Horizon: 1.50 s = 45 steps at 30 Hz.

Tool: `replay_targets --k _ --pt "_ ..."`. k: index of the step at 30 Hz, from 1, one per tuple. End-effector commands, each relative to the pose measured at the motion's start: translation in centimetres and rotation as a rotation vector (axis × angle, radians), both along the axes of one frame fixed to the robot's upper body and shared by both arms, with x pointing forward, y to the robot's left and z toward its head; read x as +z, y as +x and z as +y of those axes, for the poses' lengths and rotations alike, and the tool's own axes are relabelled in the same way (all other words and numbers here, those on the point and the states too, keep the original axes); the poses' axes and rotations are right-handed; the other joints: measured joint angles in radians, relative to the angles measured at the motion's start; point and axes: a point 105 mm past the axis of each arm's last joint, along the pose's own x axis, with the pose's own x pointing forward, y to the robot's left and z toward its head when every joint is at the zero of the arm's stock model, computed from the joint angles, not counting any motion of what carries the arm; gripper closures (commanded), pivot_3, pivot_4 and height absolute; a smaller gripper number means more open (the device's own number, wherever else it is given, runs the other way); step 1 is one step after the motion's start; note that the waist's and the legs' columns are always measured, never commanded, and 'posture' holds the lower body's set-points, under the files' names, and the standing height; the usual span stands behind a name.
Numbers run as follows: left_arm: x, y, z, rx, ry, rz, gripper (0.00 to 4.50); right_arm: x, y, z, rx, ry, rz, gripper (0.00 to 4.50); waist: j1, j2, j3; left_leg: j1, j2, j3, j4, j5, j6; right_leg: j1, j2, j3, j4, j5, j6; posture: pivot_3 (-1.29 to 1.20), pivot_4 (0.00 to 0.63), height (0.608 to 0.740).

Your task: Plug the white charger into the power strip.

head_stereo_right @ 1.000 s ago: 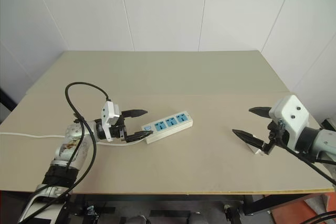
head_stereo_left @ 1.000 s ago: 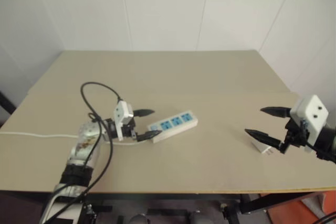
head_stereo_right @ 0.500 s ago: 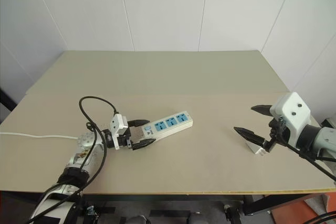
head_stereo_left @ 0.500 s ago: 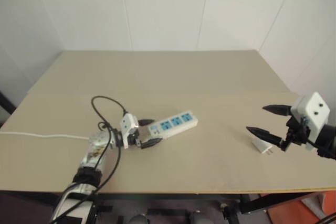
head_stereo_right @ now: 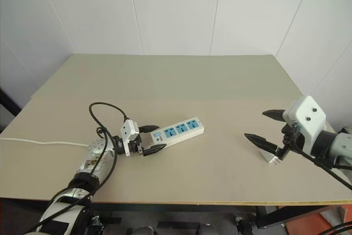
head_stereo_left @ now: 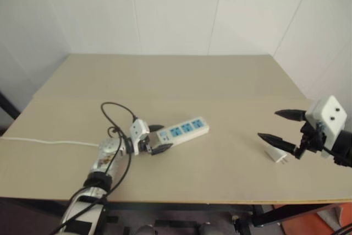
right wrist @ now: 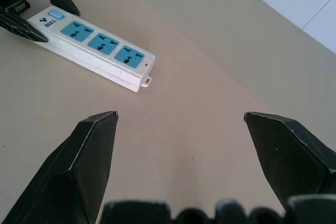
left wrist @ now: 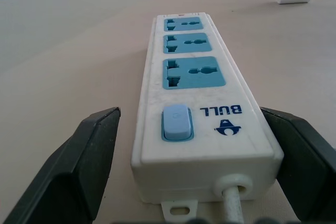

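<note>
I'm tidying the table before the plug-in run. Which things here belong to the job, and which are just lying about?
Belongs to the job:
- power strip, its switch end between the open fingers of the left gripper
- white charger, on the table beneath the open right gripper

Just lying about:
- nothing else lies on the table; the white cord belongs to the strip

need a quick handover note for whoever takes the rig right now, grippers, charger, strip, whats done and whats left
Left gripper: open, fingers either side of the switch end of the power strip, not closed on it.
Right gripper: open, above the table near its right edge, holding nothing.
White charger: lying on the table below the right gripper, not picked up.
Done: left gripper placed at the strip.
Left: steady the strip, pick up the charger, plug it into a blue socket.
</note>
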Motion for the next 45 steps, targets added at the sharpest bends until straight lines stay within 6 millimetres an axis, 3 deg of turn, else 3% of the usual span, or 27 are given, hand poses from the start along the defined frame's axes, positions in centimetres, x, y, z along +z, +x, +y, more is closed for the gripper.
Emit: replay_targets --k 1,3,8,15,24,28,34,41,45 --pt "-1.4 -0.4 -0.8 -0.029 0.022 0.05 0.04 1.7 -0.7 0.2 0.005 -0.024 -0.053 0.0 0.001 0.0 0.0 0.001 0.0 0.0 0.0 0.0 0.0 0.001 0.0 0.0 0.0 0.0 0.0 0.0 0.15 0.74" --pt "-2.2 -0.8 -1.2 -0.06 0.043 0.075 0.04 1.8 -0.8 0.2 0.005 -0.029 -0.059 0.0 0.002 0.001 -0.001 0.002 0.0 0.0 0.0 0.0 0.0 0.002 0.0 0.0 0.0 0.0 0.0 0.0 0.15 0.74" --pt "-3.0 -1.0 -1.3 -0.089 0.071 0.117 1.23 2.3 -1.1 0.5 0.016 -0.032 -0.079 0.0 0.004 0.002 -0.005 0.004 0.0 0.0 0.0 0.0 0.0 0.004 0.0 0.0 0.0 0.0 0.001 0.0 0.15 0.74" --pt "-2.9 -1.3 -1.4 -0.116 0.082 0.101 1.24 2.2 -0.9 0.6 0.022 -0.023 -0.079 0.0 0.005 0.002 -0.005 0.009 0.0 0.0 -0.001 -0.001 0.002 0.01 0.0 0.0 -0.003 -0.001 0.002 0.0 0.15 0.74" --pt "0.2 -2.4 -1.9 -0.281 0.101 0.019 1.24 0.7 0.5 -0.8 0.032 -0.049 0.049 0.0 -0.002 0.002 -0.004 0.007 0.0 0.0 -0.001 -0.002 0.003 0.008 0.0 0.0 -0.003 -0.002 0.001 0.0 0.15 0.74" --pt "0.5 -3.5 -2.5 -0.385 0.136 -0.002 1.24 1.3 3.7 -0.5 -0.119 0.065 0.097 0.0 -0.016 0.001 -0.004 0.005 0.0 0.0 -0.001 -0.002 0.003 0.005 0.0 0.0 -0.002 -0.002 0.001 0.0 0.15 0.74" --pt "-0.5 -4.2 -2.9 -0.437 0.186 -0.003 1.24 1.6 6.3 -0.8 -0.345 0.113 0.282 0.0 -0.012 0.002 -0.004 -0.002 0.001 0.0 -0.002 -0.002 0.003 -0.003 0.0 0.0 0.001 -0.003 -0.002 0.0 0.15 0.74" --pt "-1.7 -4.7 -3.2 -0.424 0.184 0.028 1.24 1.0 7.0 -1.0 -0.515 0.099 0.539 0.0 -0.005 0.002 -0.004 -0.012 0.0 0.0 0.0 -0.002 0.003 -0.015 -0.001 0.0 0.003 -0.002 -0.002 0.0 0.15 0.74" --pt "-2.1 -5.0 -3.4 -0.423 0.181 0.038 1.24 -0.2 6.9 -1.8 -0.569 -0.003 0.649 0.0 -0.003 0.003 -0.005 -0.012 0.0 0.0 0.0 -0.002 0.003 -0.015 -0.001 0.0 0.003 -0.002 -0.002 0.0 0.15 0.74"
